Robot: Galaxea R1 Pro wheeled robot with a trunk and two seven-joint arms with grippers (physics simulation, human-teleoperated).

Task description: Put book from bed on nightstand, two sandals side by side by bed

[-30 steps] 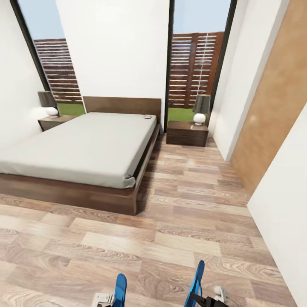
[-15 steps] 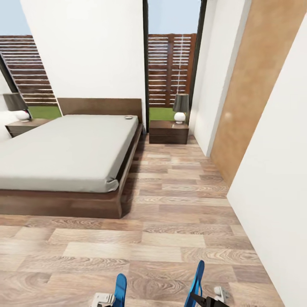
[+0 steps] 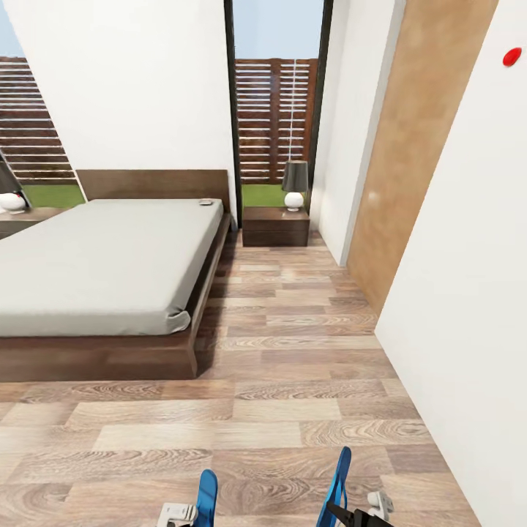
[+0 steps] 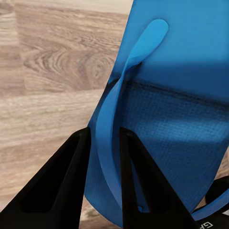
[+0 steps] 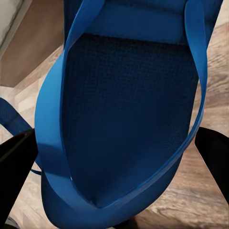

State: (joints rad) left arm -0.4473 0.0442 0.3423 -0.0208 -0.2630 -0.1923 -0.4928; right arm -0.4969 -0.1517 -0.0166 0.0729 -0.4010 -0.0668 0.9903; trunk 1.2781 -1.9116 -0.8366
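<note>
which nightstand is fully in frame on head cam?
The nightstand right of the bed, by the window, with its lamp wholly visible. The other nightstand, on the bed's far side, is cut off at the picture's left edge.

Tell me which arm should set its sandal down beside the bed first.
Left, probably: the left end effector grips a sandal, and the bed lies on that side.

The head camera looks forward and down from standing height, across the plank floor (image 3: 293,410) to the bed (image 3: 102,271), a nightstand (image 3: 275,227) and the far windows. Its lower edge catches both blue sandals (image 3: 207,498) on end. Each wrist camera sits very close behind its tool, looking along the fingers (image 4: 62,191) at one sandal (image 5: 124,114) against that same floor, which all three views share.
</note>
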